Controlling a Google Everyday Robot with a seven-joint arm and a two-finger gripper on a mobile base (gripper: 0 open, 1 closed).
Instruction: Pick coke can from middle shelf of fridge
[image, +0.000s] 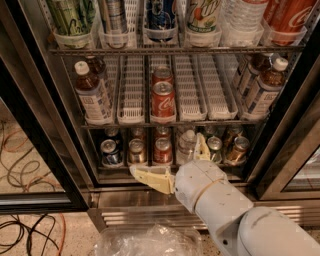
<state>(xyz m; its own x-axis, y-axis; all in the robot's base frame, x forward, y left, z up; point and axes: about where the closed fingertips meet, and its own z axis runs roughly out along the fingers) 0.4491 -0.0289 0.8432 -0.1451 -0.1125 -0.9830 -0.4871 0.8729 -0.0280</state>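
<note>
**A:** Camera view, the only one. Gripper (167, 154) sits low, in front of the fridge's (31, 102) bottom shelf, just above the steel base (130, 199). Fingers (150, 177) spread wide, one pointing L, one up. Nothing between them.

**B:** And the coke can (163, 100)?

**A:** Middle shelf (120, 125), centre lane, upright, right at the front. A second red can (162, 75) is close behind it in the same lane. White trays (131, 90) on both sides, tea bottles (92, 95) at the far ends.

**B:** So it's the reach phase, I'd say. Nowhere near contact.

**A:** Agreed. Gripper's well below the can & a touch R of it. It needs to rise to can height and shift L before going in.

**B:** Tips for doing it well?

**A:** Judgement only: turn the wrist so the fingers straddle the can body approx mid-height, above the tray walls. Enter straight, front-on. The shelf above looks too close for a top-down grab.

**B:** Risks?

**A:** Clipping the shelf's front wire on the way up. Also, the bottom cans (136, 151) are near the fingers, so back out a bit before lifting. Pushing too deep knocks the can into the one behind. It's thin aluminium, so close gently, then pull straight out.
</note>
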